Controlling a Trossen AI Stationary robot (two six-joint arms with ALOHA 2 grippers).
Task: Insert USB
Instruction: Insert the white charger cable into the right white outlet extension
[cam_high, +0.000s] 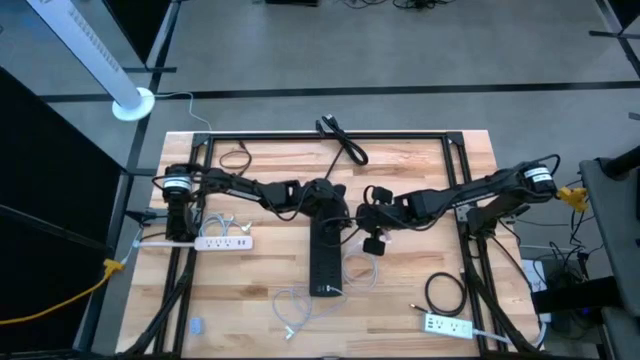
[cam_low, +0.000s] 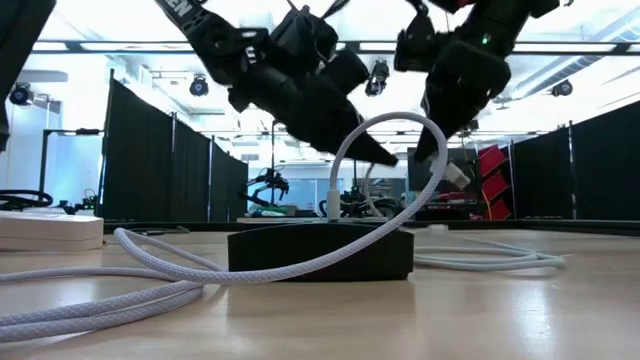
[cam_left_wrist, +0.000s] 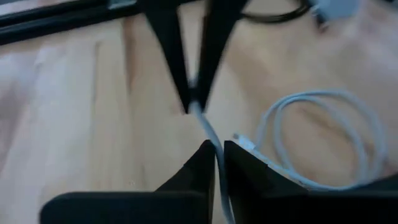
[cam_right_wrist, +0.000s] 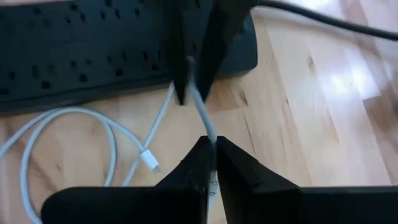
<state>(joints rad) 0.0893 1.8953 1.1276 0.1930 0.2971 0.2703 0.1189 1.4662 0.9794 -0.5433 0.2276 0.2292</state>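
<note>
High view: left gripper (cam_high: 338, 203) and right gripper (cam_high: 368, 213) meet mid-table over the black power strip (cam_high: 326, 258). Wrist views: both pinch the white USB cable (cam_right_wrist: 202, 115) — light, floppy; grip near the plug.

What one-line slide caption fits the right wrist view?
Two tools, right and left, pinch one white cable beside the black power strip.

Power strip (cam_high: 326, 262) mid-table; cable (cam_high: 362, 268) coiled right beside it; both claws above.
</note>
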